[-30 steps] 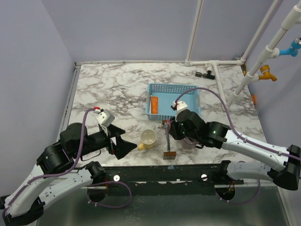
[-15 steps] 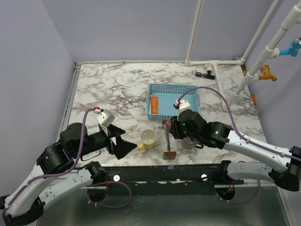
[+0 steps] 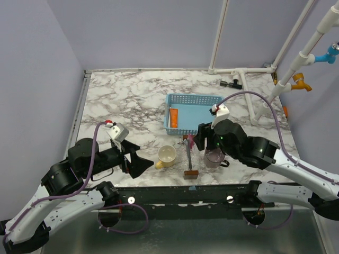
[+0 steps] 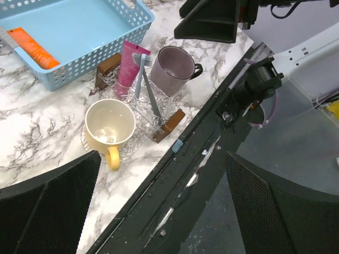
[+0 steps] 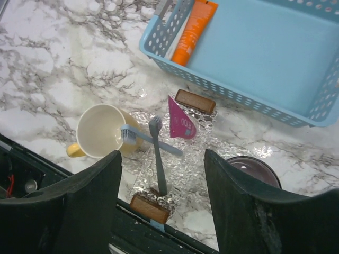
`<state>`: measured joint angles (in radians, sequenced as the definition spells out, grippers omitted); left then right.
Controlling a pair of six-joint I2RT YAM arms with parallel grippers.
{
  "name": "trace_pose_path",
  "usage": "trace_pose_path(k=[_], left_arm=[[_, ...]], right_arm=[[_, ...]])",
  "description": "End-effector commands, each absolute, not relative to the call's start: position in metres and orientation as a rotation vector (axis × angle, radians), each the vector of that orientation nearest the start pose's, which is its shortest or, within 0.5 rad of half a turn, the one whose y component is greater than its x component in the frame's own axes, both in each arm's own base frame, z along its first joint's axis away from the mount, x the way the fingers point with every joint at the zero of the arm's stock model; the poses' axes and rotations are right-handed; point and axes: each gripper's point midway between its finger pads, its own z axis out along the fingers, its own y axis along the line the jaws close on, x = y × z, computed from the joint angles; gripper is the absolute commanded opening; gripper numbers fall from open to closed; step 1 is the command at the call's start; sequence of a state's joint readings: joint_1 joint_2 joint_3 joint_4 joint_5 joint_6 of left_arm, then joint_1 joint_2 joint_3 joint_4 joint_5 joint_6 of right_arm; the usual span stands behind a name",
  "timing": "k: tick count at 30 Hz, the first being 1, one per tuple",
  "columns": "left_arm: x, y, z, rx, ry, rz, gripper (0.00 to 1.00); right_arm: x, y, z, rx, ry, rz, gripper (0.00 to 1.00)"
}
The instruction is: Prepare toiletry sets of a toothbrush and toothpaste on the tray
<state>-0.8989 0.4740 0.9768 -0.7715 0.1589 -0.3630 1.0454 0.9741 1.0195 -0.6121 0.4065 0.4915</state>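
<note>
Near the lower middle of the right wrist view, the clear cut-glass tray with brown wooden end handles [image 5: 183,172] carries a pink toothpaste tube [image 5: 183,124], a grey toothbrush [image 5: 157,159] laid lengthways and a blue toothbrush [image 5: 151,139] crossing it. The blue brush's bristle head overhangs the pale yellow ceramic mug [image 5: 98,131] at the tray's left. These pieces sit together because the tray is where the sets are gathered, and one brush seems to lack its paste. The likely partner is the orange toothpaste tube [image 5: 195,32], which lies against the left wall of the blue perforated plastic basket [image 5: 233,90] at the top of the frame, well apart from both fingers. A purple translucent mug [image 5: 249,169] stands just right of the tray. The right gripper [image 5: 162,157] hangs above the tray with its fingers spread wide and nothing between them. The crossed brushes show in the gap, below the fingers and untouched. The left gripper [image 4: 161,159], fully spread and empty, sits at the lower left of the overhead view, apparently keeping clear.
</note>
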Motion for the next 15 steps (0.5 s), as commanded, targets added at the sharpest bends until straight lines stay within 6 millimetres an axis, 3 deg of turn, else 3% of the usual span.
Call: trace_pose_path(k=[1, 5, 15], left_arm=[[0.1, -0.169, 0.298, 0.577, 1.887, -0.913, 0.99], [0.113, -0.16, 0.291, 0.521, 1.918, -0.818, 0.99], [0.131, -0.14, 0.285, 0.377, 1.945, -0.685, 0.99]], right_arm=[[0.202, 0.21, 0.254, -0.244, 2.08, 0.389, 0.73], [0.206, 0.202, 0.263, -0.185, 2.076, 0.354, 0.99], [0.215, 0.157, 0.281, 0.154, 1.999, 0.248, 1.0]])
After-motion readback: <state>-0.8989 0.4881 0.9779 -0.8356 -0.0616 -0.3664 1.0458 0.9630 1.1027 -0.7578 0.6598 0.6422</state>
